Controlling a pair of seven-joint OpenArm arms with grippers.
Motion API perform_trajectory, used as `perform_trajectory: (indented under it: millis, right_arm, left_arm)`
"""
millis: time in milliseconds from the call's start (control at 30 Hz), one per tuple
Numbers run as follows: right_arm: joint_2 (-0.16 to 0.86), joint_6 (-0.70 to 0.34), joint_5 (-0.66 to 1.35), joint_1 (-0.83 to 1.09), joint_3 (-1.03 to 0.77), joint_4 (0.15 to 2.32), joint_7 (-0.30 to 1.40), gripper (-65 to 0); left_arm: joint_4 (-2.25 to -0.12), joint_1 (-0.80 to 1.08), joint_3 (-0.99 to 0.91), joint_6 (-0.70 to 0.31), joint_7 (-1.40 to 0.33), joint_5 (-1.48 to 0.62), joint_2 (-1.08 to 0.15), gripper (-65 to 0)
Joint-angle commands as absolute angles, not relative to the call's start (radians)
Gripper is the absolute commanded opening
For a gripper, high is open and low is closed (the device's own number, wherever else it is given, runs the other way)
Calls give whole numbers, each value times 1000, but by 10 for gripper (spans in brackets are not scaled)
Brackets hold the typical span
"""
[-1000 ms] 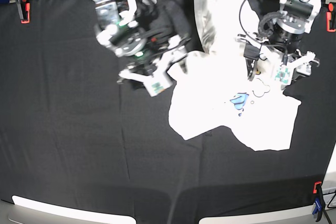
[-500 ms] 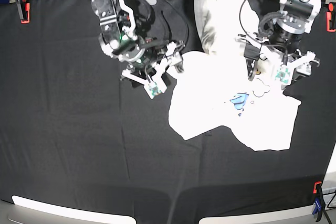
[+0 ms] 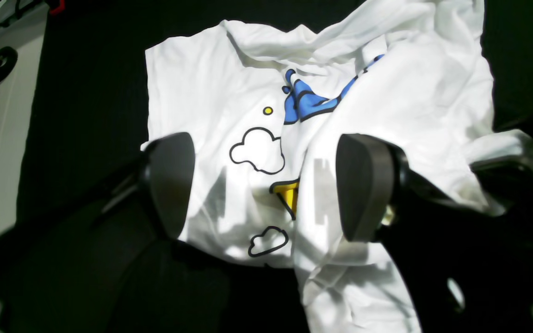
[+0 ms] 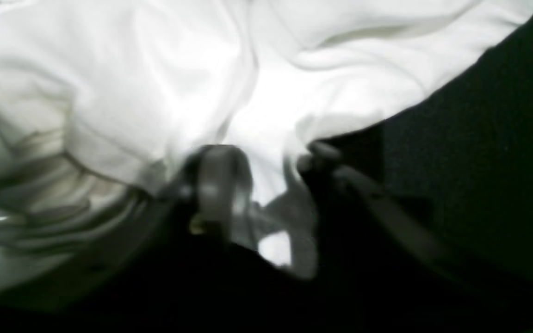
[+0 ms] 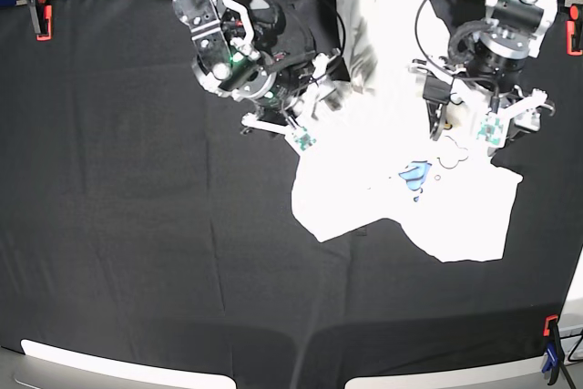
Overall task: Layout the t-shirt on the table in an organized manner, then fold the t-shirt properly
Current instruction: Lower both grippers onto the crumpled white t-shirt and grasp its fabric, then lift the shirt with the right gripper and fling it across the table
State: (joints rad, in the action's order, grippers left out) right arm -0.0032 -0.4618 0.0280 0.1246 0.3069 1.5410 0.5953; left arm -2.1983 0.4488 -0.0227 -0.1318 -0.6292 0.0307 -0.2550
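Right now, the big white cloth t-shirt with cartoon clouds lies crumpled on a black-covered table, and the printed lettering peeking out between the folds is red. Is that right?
Not quite: the lettering showing on the white cloth t-shirt is blue, with a bit of yellow, not red. The left wrist view shows it clearly. The rest holds: the shirt lies crumpled on the black-covered table.

The t-shirt [image 3: 229, 92] is soft matt white cloth, pretty wrinkly; the desk [image 5: 137, 243] has matt black fabric; the left fingers [image 3: 171, 182] look like smooth dull rubber.
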Motion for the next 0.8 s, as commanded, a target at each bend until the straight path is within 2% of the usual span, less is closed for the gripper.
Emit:
perform_trajectory:
  millis: [0, 67, 100, 367, 533, 767]
  right_arm:
    - [-8, -472, 37, 117, 309, 1557, 615, -510]
    - [-8, -472, 36, 117, 308, 1557, 644, -621]
    - [-8, -472, 36, 117, 308, 1558, 656, -650]
    - [2, -471, -31, 117, 268, 1572, 698, -650]
    - [38, -471, -24, 117, 138, 1607, 698, -650]
    - [155, -471, -16, 117, -97, 1620, 697, -650]
  left_arm:
    - [-2217, 446, -25, -126, -606, 33, -258, -204]
    - [-2217, 446, -25, -126, -605, 33, -258, -204]
    - [-2217, 446, -25, -126, -606, 33, -258, -204]
    - [-2217, 446, -25, -126, -606, 33, -258, -204]
    - [-2217, 446, -25, -126, -605, 33, -258, -204]
    - [-2217, 446, -25, -126, -605, 33, -258, -204]
